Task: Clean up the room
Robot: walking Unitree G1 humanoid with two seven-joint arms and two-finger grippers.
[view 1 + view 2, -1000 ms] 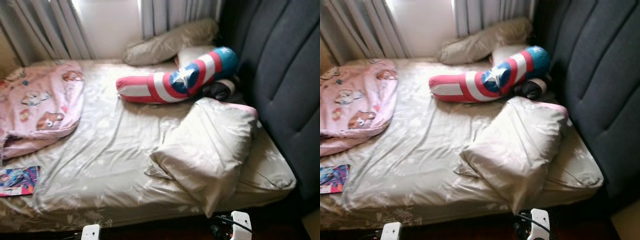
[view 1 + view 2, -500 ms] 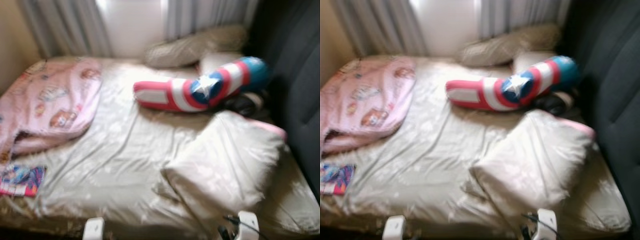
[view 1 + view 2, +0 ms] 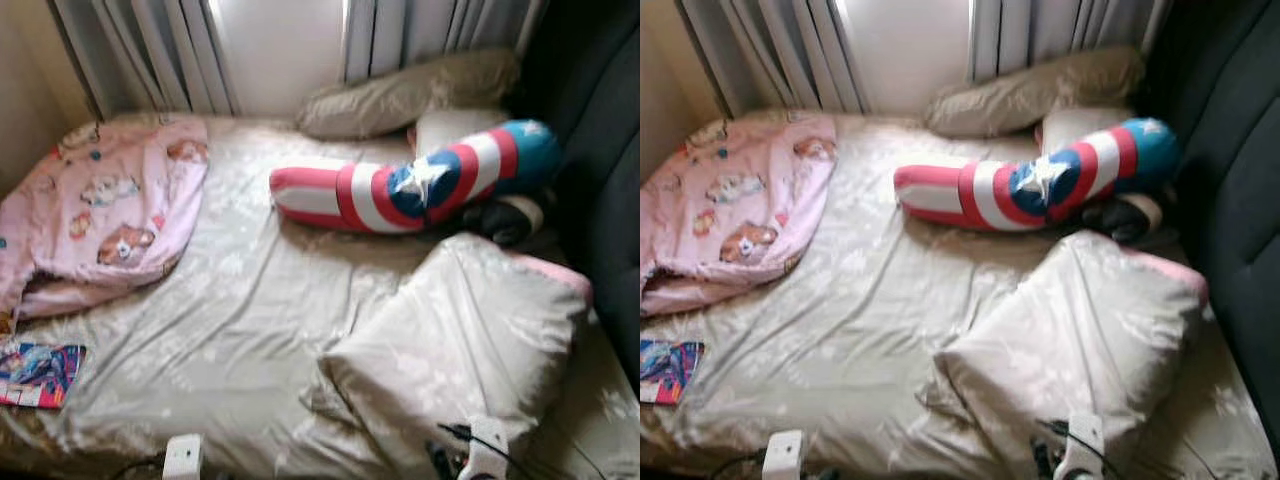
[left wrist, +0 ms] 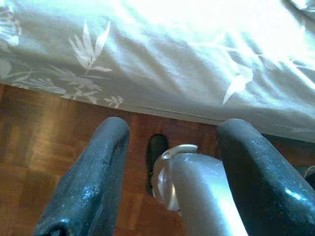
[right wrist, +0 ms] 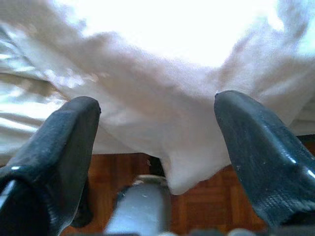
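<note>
Your bed (image 3: pixel 230 330): beige leaf-print sheet, rumpled. Large beige pillow (image 3: pixel 470 340) at its near edge; striped star bolster (image 3: pixel 410 185) behind. Left gripper (image 4: pixel 170 167) and right gripper (image 5: pixel 152 147) both spread, empty.

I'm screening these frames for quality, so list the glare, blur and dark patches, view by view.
Left eye view: soft, slightly blurred; window bright, headboard in shadow. Left wrist view: sheet blown out at the top. Right wrist view: pillow washed white by glare.
</note>
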